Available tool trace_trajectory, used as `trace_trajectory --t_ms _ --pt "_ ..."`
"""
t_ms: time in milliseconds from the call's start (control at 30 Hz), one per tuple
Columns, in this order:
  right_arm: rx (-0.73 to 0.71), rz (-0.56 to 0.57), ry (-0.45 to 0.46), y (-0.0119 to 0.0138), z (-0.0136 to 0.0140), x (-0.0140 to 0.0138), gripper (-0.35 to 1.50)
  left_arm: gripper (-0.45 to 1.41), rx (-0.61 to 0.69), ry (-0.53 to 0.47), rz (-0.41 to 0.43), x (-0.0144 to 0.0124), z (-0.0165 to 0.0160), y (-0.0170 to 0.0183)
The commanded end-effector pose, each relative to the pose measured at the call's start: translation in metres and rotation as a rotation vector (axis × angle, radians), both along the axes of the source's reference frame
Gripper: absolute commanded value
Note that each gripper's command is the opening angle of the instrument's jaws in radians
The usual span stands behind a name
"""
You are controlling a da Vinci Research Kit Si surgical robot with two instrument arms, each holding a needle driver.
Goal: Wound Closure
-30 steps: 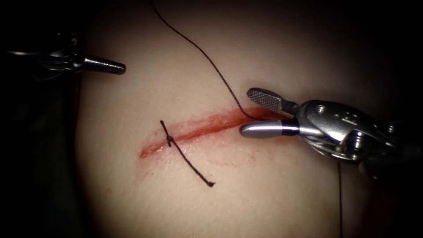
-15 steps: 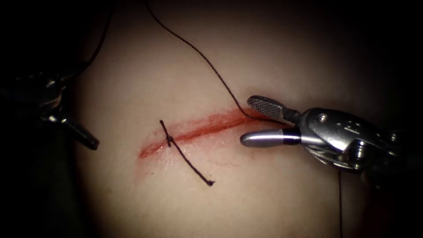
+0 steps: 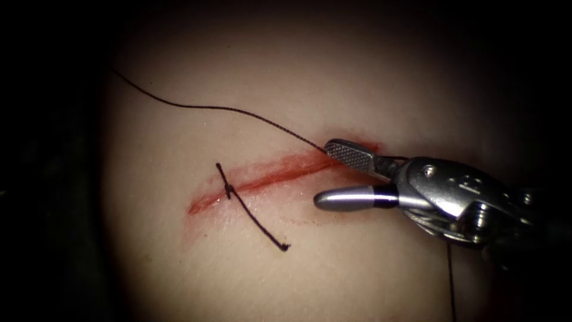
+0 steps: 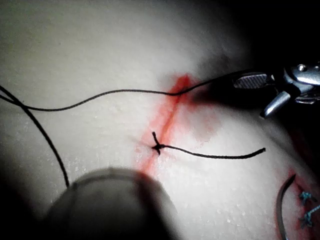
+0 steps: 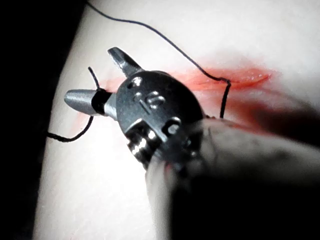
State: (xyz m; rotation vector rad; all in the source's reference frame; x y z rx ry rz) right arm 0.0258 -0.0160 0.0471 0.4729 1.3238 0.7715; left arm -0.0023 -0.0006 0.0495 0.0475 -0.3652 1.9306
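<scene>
Reaching in from frame right, right tool lies level over the cut's right end, jaws spread, holding nothing. Thread runs from there toward upper left. Needle lies on the tissue.

The needle is cut off by the picture's edge.

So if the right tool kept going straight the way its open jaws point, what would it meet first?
Probably the tied stitch on the cut, with its cut thread tail. The right tool points left along the cut, jaws open and empty, thread running past its upper jaw. Its height above the tissue is unclear.
</scene>
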Motion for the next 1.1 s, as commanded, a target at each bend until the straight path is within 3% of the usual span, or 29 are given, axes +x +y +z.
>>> trace_trajectory --t_ms 33,100,167,233,300,367,433,500,567,600,633,667,767,867,1000,1100 --pt "0.004 0.002 0.002 -0.0002 0.0003 0.0011 1.25 0.84 -0.065 -0.01 0.061 -0.0008 0.0004 0.0007" --pt "0.002 0.002 0.001 -0.0004 0.0003 0.0012 1.27 0.84 -0.192 0.005 0.208 -0.0018 -0.0003 0.0026" --pt "0.006 0.004 0.001 -0.0006 0.0004 0.0014 1.27 0.83 -0.322 0.082 0.341 -0.0026 -0.0017 0.0042" --pt "0.004 0.005 0.0 -0.0008 0.0004 0.0016 1.3 0.79 -0.429 0.192 0.472 -0.0044 -0.0034 0.0062" --pt "0.008 0.006 0.0 -0.001 0.0004 0.0017 1.3 0.76 -0.534 0.203 0.606 -0.0067 -0.005 0.0074" --pt "0.007 0.007 -0.001 -0.0012 0.0004 0.0018 1.3 0.76 -0.65 0.099 0.694 -0.0091 -0.0057 0.0075" --pt "0.013 0.008 -0.001 -0.0012 0.0004 0.0019 1.3 0.66 -0.811 -0.163 0.728 -0.012 -0.0055 0.0063" --pt "0.019 0.01 0.0 -0.0012 0.0005 0.0018 1.3 0.62 -0.975 -0.32 0.829 -0.015 -0.0046 0.0048" --pt "0.018 0.01 0.003 -0.0011 0.0005 0.0017 1.3 0.62 -0.967 -0.468 0.728 -0.0178 -0.0035 0.0031" --pt "0.019 0.01 0.003 -0.0011 0.0005 0.0015 1.3 0.59 -0.969 -0.561 0.726 -0.0187 -0.0029 0.0021" --pt "0.019 0.009 0.004 -0.0011 0.0005 0.0014 1.29 0.42 -0.939 -0.666 0.75 -0.0197 -0.0023 0.0007" --pt "0.025 0.01 0.004 -0.001 0.0005 0.0013 1.27 0.37 -0.892 -0.692 0.735 -0.0201 -0.0018 -0.0001" --pt "0.025 0.012 0.004 -0.0009 0.0007 0.0011 1.27 0.49 -0.67 -0.731 0.739 -0.0205 -0.0003 -0.0022" --pt "0.03 0.013 0.004 -0.0009 0.0008 0.0011 1.3 1.03 -0.492 -0.729 0.805 -0.0202 0.0008 -0.0024" --pt "0.032 0.012 0.005 -0.0009 0.0005 0.001 1.32 1.16 -0.431 -0.689 0.834 -0.0196 0.0015 -0.0011" --pt "0.075 0.008 0.036 -0.0011 -0.0007 0.0005 1.1 1.18 -0.435 -0.625 0.78 -0.019 0.0017 -0.0008"
